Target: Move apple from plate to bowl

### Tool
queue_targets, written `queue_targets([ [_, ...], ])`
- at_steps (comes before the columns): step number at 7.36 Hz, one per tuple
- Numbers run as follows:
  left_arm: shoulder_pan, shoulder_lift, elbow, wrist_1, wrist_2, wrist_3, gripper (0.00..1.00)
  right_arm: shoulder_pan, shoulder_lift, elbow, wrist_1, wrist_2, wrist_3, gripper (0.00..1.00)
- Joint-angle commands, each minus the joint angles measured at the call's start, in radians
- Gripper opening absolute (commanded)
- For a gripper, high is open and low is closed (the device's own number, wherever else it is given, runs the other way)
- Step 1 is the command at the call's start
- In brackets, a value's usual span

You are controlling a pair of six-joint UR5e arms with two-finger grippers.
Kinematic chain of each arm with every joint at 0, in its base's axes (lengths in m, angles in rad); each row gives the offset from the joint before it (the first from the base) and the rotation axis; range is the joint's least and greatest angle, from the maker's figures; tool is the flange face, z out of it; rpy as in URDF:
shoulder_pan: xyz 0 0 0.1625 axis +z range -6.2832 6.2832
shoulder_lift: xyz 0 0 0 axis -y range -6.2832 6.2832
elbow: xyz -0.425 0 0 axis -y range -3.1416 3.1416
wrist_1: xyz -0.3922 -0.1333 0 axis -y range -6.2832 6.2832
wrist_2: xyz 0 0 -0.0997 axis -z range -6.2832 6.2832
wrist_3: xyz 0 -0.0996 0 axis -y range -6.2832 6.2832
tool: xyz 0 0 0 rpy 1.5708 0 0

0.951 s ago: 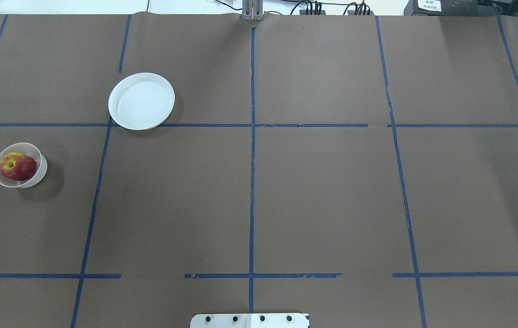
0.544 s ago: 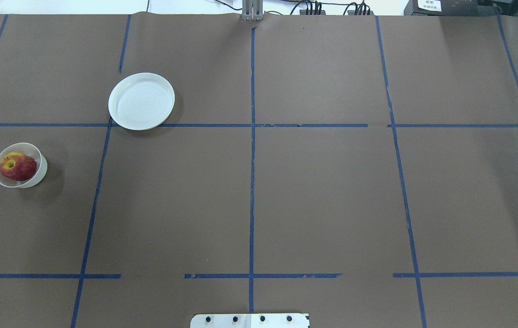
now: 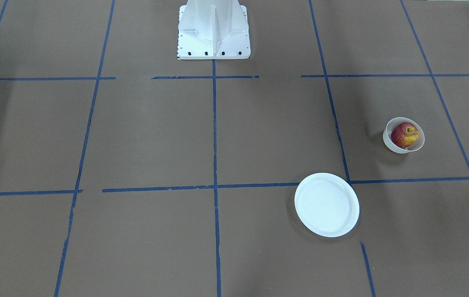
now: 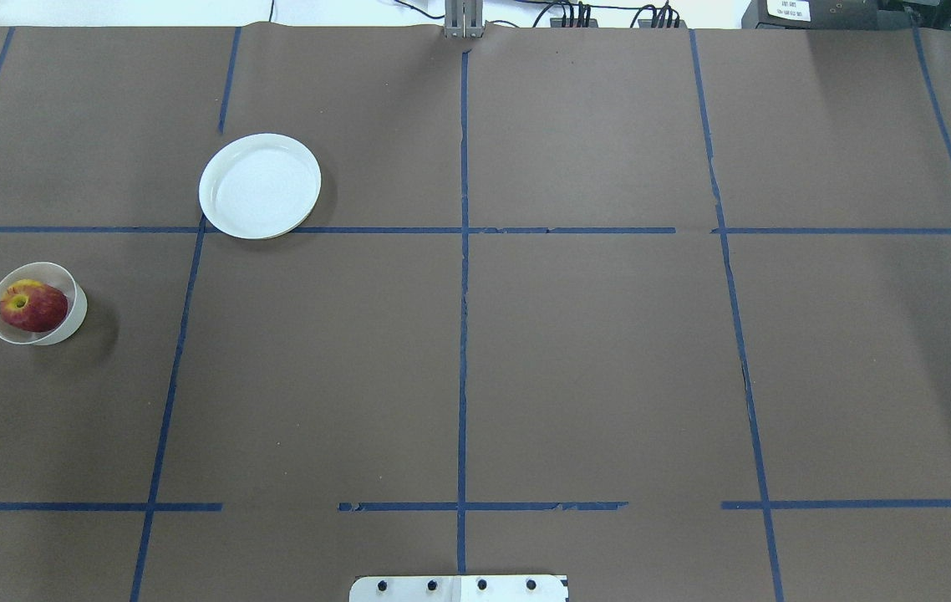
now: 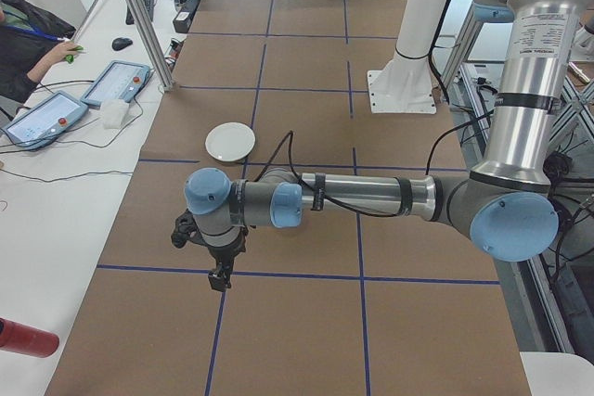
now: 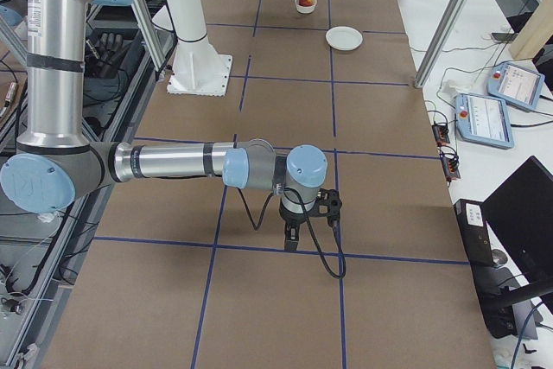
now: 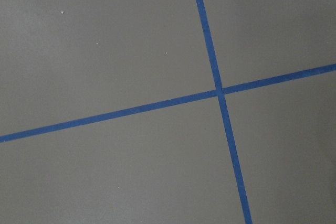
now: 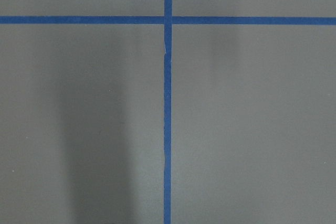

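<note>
You are seeing the apple (image 4: 33, 308) sitting inside the bowl (image 4: 77, 320), on the robot's left side of the table (image 4: 592, 368). The plate (image 4: 260, 186) is lying bare, well apart from the bowl, farther from the robot and nearer the table's middle.

The overhead and front-facing views are giving you the apple (image 3: 404, 134), bowl (image 3: 388, 143) and plate (image 3: 327, 205) clearly, while only the side views are showing you the arms. From the left end, the left arm (image 5: 362, 196) is stretching level over the table with the left gripper (image 5: 220, 275) pointing down above a line of blue tape (image 5: 288, 275), and the plate (image 5: 230, 143) is lying beyond it. From the right end, the right gripper (image 6: 291, 239) is hanging the same way, with the bowl (image 6: 304, 9), apple (image 6: 305, 0) and plate (image 6: 344, 38) small at the far end. You cannot tell from these views whether either claw is released or clenched. Both wrist cameras are showing you only brown paper and crossing tape (image 7: 210, 61).

The apple's stem dimple is facing up and leaning toward the robot's left, so its stem axis is tilting off upright that way. It is nearly filling the bowl.
</note>
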Motion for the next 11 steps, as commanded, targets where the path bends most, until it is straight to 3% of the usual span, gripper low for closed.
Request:
queue_targets([
  [1, -0.031, 0.041, -0.013, -0.01, -0.053, -0.001, 1.0, 0.0, 0.0, 0.0, 0.0, 0.0, -0.001, 1.0],
  [4, -0.041, 0.044, -0.048, -0.007, -0.051, -0.074, 1.0, 0.0, 0.0, 0.0, 0.0, 0.0, -0.001, 1.0],
  [6, -0.039, 0.068, -0.129, -0.01, -0.041, -0.396, 1.0, 0.0, 0.0, 0.0, 0.0, 0.0, -0.001, 1.0],
  [8, -0.038, 0.084, -0.108, -0.062, 0.011, -0.397, 1.0, 0.0, 0.0, 0.0, 0.0, 0.0, -0.001, 1.0],
  [10, -0.036, 0.134, -0.097, -0.207, 0.015, -0.398, 1.0, 0.002, 0.0, 0.0, 0.0, 0.0, -0.001, 1.0],
  [11, -0.035, 0.135, -0.099, -0.208, 0.015, -0.4, 1.0, 0.0, 0.0, 0.0, 0.0, 0.0, -0.001, 1.0],
])
